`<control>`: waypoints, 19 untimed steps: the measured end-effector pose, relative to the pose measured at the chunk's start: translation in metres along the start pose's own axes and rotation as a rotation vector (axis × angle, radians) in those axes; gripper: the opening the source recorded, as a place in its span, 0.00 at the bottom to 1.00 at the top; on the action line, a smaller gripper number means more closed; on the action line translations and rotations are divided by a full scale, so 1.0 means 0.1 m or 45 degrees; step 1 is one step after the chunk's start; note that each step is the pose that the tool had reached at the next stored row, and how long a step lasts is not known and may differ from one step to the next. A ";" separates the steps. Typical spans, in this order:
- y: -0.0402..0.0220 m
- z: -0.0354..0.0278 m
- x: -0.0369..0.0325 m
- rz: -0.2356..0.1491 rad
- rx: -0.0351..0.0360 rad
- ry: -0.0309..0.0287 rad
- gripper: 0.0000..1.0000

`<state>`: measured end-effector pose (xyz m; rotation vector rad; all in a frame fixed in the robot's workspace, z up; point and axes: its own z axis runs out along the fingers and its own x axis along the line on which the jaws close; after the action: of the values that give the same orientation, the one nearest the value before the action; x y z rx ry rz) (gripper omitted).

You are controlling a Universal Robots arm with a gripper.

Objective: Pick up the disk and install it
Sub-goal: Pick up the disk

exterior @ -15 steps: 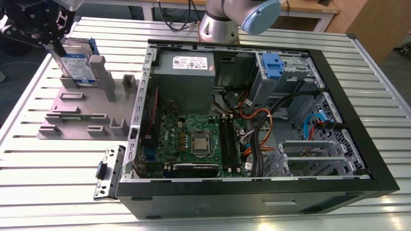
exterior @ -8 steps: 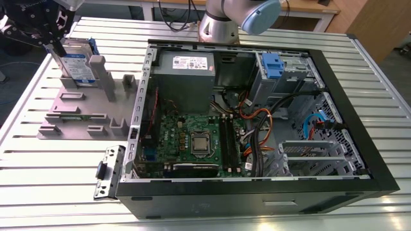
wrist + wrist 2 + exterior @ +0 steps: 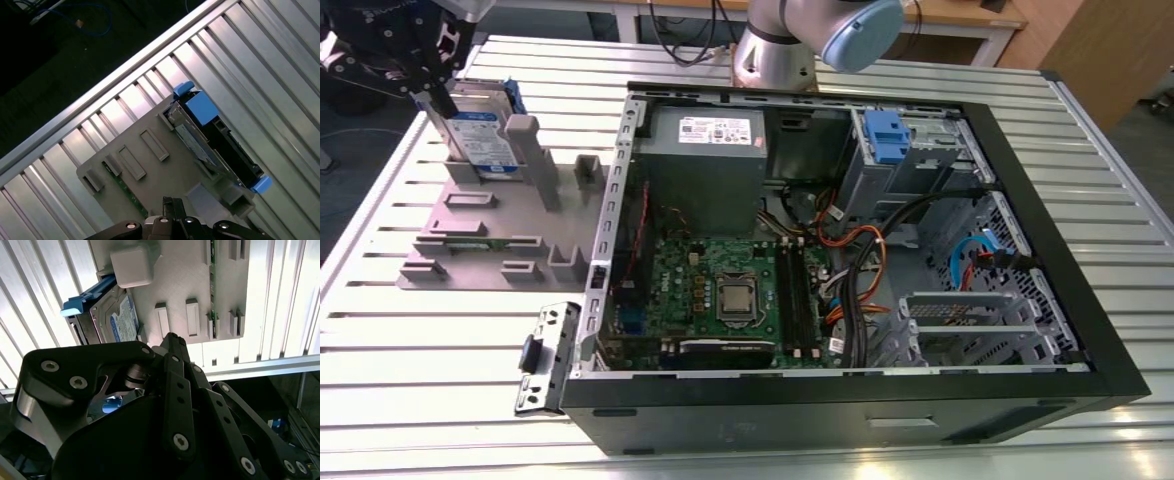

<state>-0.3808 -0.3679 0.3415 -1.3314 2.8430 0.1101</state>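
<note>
While the disk (image 3: 122, 320) stands racked, the closed pincer (image 3: 172, 340) hovers near it.

The disk (image 3: 479, 140), silver with a white-and-blue label and blue bracket, stands on edge in the grey holder (image 3: 467, 215) near the bench's (image 3: 427, 335) far corner, on the exterior view's left.

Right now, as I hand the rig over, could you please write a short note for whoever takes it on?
The gripper is at the top edge of the disk; contact unclear.
The disk stands upright in the grey holder on the table, to the exterior view's left of the open case.
Done: gripper positioned at the disk.
Left: disk not yet lifted out or installed in the case.
</note>
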 end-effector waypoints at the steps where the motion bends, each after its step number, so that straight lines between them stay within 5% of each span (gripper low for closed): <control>1: 0.000 0.000 0.000 -0.002 0.0000 0.0001 0.10; 19: 0.000 0.000 0.000 -0.039 -0.0011 0.0024 0.10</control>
<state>-0.3808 -0.3679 0.3415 -1.3758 2.8230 0.1101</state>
